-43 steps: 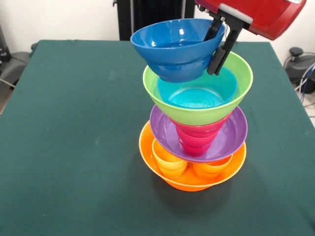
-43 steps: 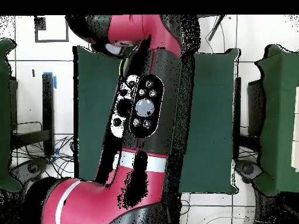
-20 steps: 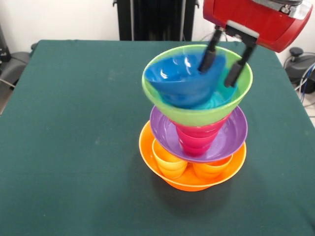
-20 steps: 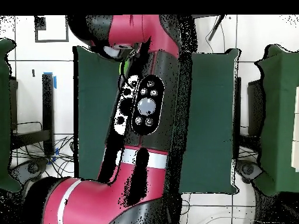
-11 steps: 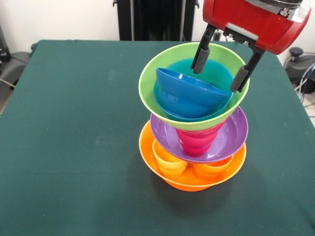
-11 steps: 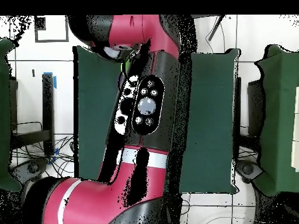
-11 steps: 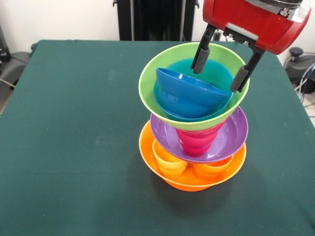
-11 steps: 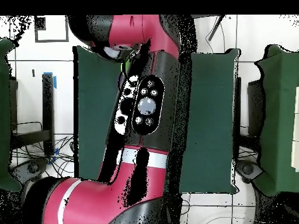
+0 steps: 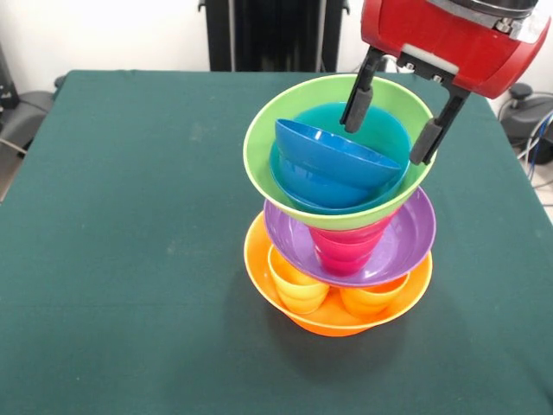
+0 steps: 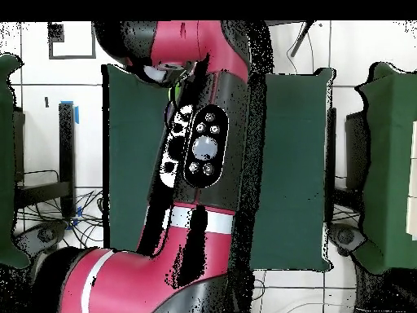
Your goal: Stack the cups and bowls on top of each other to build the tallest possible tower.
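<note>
The tower (image 9: pixel 341 216) is standing on the green table (image 9: pixel 130 216), right of centre. The large orange bowl (image 9: pixel 333 318) is forming its base, holding a yellow cup (image 9: pixel 296 285) and an orange cup (image 9: pixel 371 298). A purple bowl (image 9: pixel 406 238) is resting above them, a red cup (image 9: pixel 346 246) is rising from it, and a lime green bowl (image 9: pixel 268 143) is sitting on top. Inside it a light blue bowl (image 9: pixel 380 130) is cradling a dark blue bowl (image 9: pixel 333 160), which is lying tilted. The gripper (image 9: pixel 393 117) is hanging just above the lime bowl's far right rim, fingers spread apart, grasping nothing. In the overhead view the red arm (image 10: pixel 195 147) is covering the stack.
</note>
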Robot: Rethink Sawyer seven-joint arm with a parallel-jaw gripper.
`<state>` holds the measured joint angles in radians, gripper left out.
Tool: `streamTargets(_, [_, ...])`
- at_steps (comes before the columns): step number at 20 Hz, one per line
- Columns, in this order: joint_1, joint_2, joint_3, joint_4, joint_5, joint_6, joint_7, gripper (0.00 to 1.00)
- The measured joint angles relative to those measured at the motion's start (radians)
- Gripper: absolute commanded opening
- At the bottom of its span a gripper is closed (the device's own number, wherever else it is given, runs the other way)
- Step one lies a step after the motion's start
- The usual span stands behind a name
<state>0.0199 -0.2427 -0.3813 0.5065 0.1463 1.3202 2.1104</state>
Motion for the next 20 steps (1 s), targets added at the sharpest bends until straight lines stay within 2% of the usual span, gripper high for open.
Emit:
streamTargets(14, [0.000,-0.011,0.002,-0.004,-0.008,0.017,0.000,1.00])
streamTargets(20, [-0.002,-0.009,0.002,-0.046,-0.009,0.030,0.000,1.00])
